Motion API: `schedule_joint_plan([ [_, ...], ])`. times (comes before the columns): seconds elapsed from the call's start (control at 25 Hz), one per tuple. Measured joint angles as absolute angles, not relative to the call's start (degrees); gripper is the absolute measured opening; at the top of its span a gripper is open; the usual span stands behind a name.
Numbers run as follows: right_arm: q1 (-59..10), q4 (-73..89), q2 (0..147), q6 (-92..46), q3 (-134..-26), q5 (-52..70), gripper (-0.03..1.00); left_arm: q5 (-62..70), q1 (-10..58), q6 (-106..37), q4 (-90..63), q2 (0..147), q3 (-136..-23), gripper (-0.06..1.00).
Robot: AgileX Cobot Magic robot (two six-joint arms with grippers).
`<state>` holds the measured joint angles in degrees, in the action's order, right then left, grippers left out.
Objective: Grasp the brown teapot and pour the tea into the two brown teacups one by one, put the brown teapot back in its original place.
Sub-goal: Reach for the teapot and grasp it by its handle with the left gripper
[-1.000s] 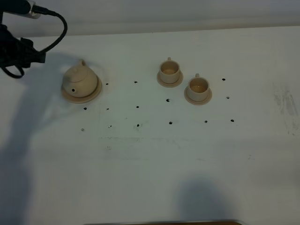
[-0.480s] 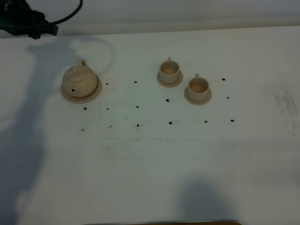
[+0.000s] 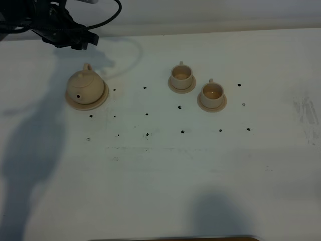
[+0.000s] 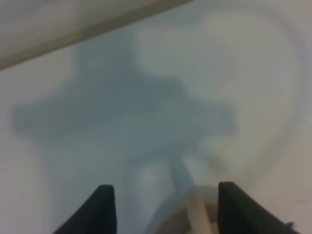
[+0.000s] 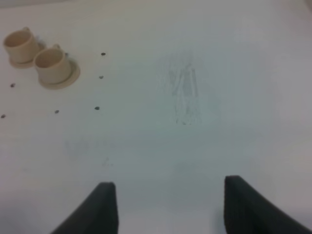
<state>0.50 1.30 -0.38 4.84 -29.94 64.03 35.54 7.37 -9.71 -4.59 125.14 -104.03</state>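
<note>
Exterior high view puts the brown teapot [image 3: 85, 89] on its wide saucer [image 3: 104, 99] at the counter's [image 3: 160, 181] left, well apart from the two brown teacups [image 3: 181, 75]. My left pincer [image 4: 165, 187] hovers behind it, fingers spread, with the loop handle [image 4: 195, 209] just below them. The right pincer [image 5: 169, 183] is spread too, over the counter. I judge the pot rigid, glazed, slick, brittle and heavy with tea, its lid [image 3: 83, 80] loose. I'd pinch the handle squarely.

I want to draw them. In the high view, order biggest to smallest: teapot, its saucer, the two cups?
1. large saucer, widest.
2. brown teapot.
3. rear teacup and front teacup: look alike, tied.
</note>
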Motion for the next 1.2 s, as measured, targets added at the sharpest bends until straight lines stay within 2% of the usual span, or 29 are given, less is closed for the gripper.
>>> schedule_joint_plan([
  [1.2, 0.50, 1.30, -0.38, 4.84, -29.94, 64.03, 0.49, 32.56, 7.43, -6.38, -4.35, 132.61, -104.62, 0.44],
])
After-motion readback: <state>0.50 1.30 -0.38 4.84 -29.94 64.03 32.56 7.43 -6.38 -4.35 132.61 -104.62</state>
